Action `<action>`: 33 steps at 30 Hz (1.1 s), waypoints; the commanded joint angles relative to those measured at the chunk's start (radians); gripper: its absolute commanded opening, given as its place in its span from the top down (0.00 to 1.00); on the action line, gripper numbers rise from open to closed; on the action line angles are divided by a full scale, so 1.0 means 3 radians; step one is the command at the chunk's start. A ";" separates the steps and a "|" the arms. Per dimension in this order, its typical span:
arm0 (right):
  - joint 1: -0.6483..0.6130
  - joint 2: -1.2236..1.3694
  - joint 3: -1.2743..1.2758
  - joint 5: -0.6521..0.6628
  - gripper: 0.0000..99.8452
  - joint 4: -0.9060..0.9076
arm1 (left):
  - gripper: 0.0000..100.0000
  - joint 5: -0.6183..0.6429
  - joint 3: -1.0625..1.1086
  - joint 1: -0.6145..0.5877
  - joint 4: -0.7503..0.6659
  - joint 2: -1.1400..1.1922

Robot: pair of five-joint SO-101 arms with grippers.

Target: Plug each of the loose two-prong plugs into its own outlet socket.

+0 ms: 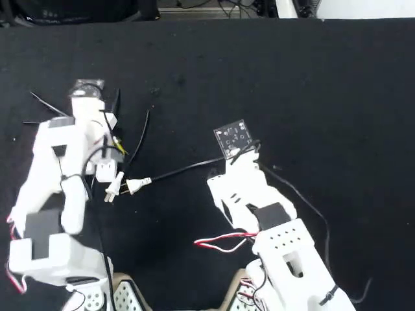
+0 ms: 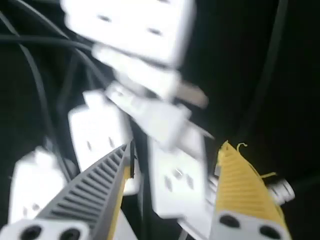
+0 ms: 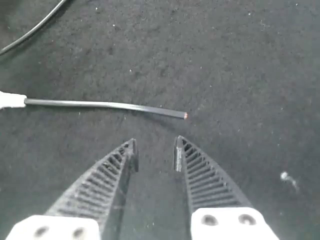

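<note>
Sockets (image 2: 97, 135) — boxy white plastic — cluster near the worktop's (image 1: 324, 97) left edge beside a white two-prong plug (image 1: 135, 185), one block (image 2: 175, 187) between the ribbed left claw's (image 2: 177, 146) parted jaws; right claw (image 3: 155, 141) likewise apart.

No readable text, label or number anywhere

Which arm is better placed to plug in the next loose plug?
Left. The left arm is right over the sockets, with a plug beside it. The right arm has its jaws open over bare mat, by a cable end.
</note>
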 commanded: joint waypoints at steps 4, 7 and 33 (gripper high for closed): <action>-0.0036 -0.0141 -0.0008 -0.0026 0.88 -0.0107 | 0.73 -0.0445 -0.1005 -0.0401 -0.0036 0.0629; -0.0036 -0.0141 -0.0008 -0.0026 0.88 -0.0107 | 0.73 -0.0506 -0.1404 -0.0550 -0.0031 0.0885; -0.0031 -0.0156 0.0212 -0.0026 0.88 -0.0378 | 0.73 -0.0788 -0.3030 0.0176 0.2685 0.1243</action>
